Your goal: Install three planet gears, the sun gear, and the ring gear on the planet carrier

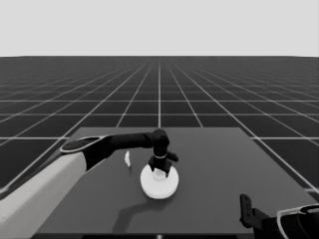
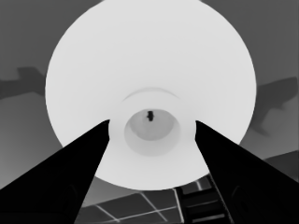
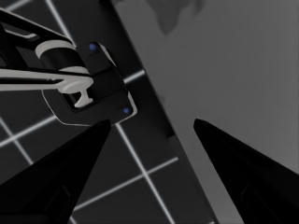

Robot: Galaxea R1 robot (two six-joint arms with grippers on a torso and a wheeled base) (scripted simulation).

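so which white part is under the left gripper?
The large white round disc, directly beneath the left gripper; the thin white piece lies apart, beside it.

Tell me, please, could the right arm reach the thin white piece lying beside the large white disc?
Probably not easily: the right gripper waits at the table's near right corner, and the left gripper and larger round part stand between it and the thin white piece.

A dark surface [image 1: 219,164] stands on a gridded floor [image 1: 209,94] beneath a pale blank band [image 1: 159,25].
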